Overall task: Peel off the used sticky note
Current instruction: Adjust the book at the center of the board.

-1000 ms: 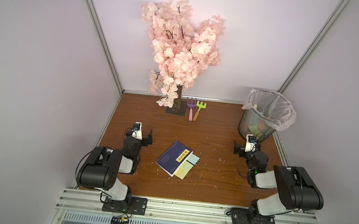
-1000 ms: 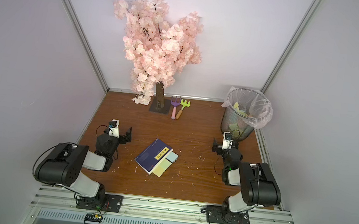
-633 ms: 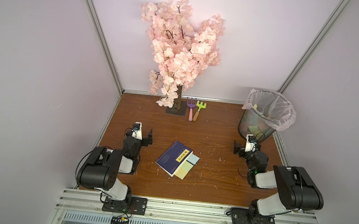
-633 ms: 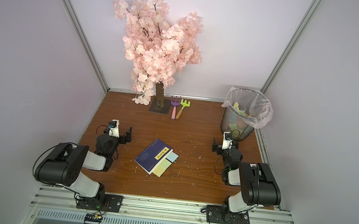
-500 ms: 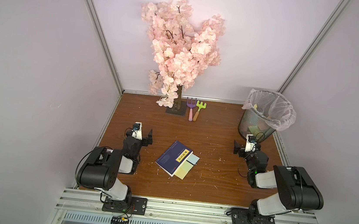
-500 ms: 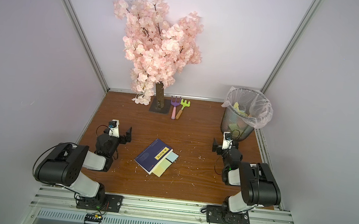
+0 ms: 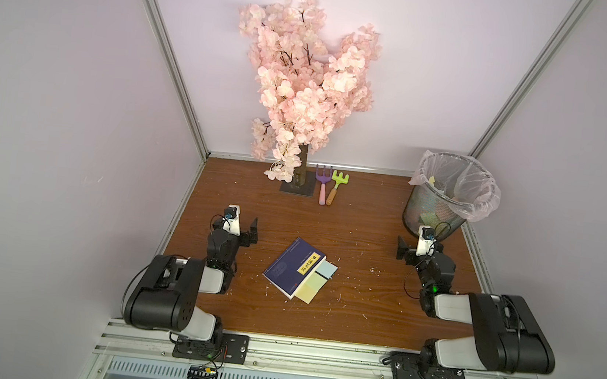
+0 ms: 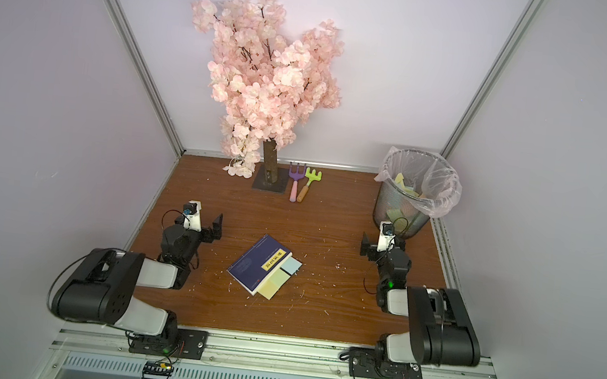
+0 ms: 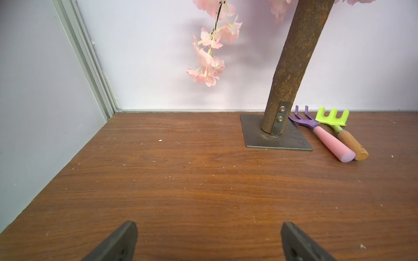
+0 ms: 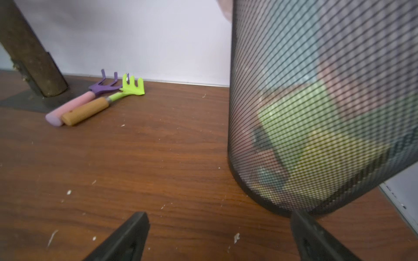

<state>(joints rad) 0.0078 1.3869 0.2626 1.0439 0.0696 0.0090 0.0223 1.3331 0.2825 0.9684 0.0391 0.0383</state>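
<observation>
- The fingers (image 9: 123, 240) of the left gripper (image 9: 208, 226) stand wide apart and hold nothing. Only bare board lies between them.
- The right gripper (image 10: 219, 214) also has its fingers (image 10: 126, 237) spread and empty. It sits just beside a black wire-mesh wastebasket (image 7: 422, 214) with a clear plastic liner and coloured paper inside.
- Task item: a strip of paper sticky notes (image 7: 313, 285), light blue at one end and pale yellow at the other. It protrudes from one long edge of a dark blue softcover book (image 7: 287, 269).
- The book lies flat mid-table, between the two arms and well apart from both grippers. Which note is the used one cannot be determined.
- Probable hazard: the notes lie thin and flat on the board. A shallow approach may miss the free edge, and a steep one may drive the fingertips into the surface.
- Probable hazard: the book looks light. Pulling a note while the book is unrestrained may drag it along or lift several notes together.
- Probable hazard: a careless lift or turn of the right arm could strike the wastebasket.
- Surface: a brown wood-grain tabletop (image 7: 358, 311), littered with small pale scraps.
- Room: pale lilac walls (image 7: 54, 95) joined by aluminium corner profiles (image 7: 169, 57).
- An artificial pink blossom tree (image 7: 305, 83) on a metal base plate stands at the rear wall. A purple toy rake (image 7: 321, 184) and a green toy rake (image 7: 338, 184) lie just beside it.
</observation>
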